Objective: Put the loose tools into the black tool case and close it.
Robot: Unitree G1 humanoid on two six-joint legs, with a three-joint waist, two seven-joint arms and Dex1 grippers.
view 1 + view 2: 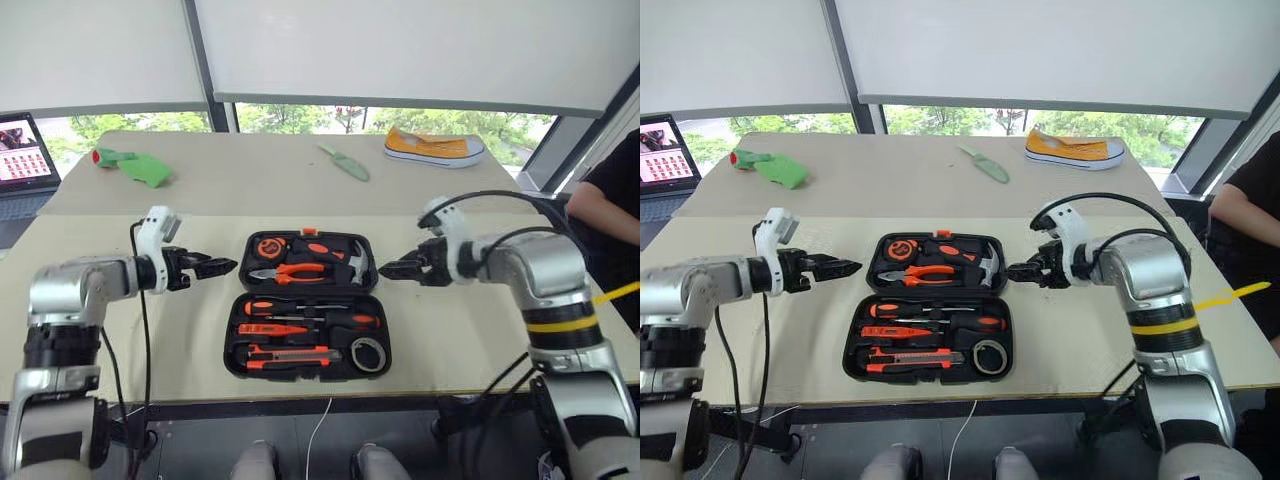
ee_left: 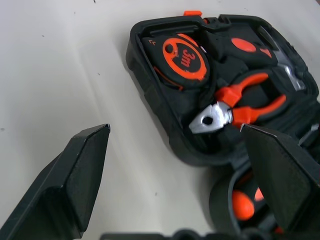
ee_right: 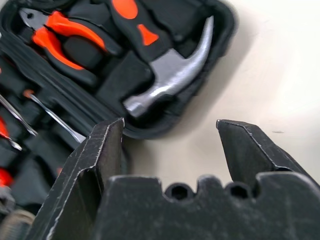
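Case (image 1: pixel 305 305) lies open flat on the table (image 1: pixel 460 330) between both claws, tools seated in their slots, its hinge running side to side. Left claw (image 1: pixel 222 267) and right claw (image 1: pixel 390 268) hover empty and spread, flanking the far half; closing probably means folding that half toward the robot, either arm equally near.

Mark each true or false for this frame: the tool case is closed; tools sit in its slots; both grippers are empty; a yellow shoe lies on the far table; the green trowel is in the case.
1. The tool case is closed. False: it lies open.
2. Tools sit in its slots. True: pliers, hammer, tape measure.
3. The left gripper and right gripper hold nothing. True: both are open beside the case.
4. A yellow shoe lies on the far table. True.
5. The green trowel is in the case. False: it lies on the far table.
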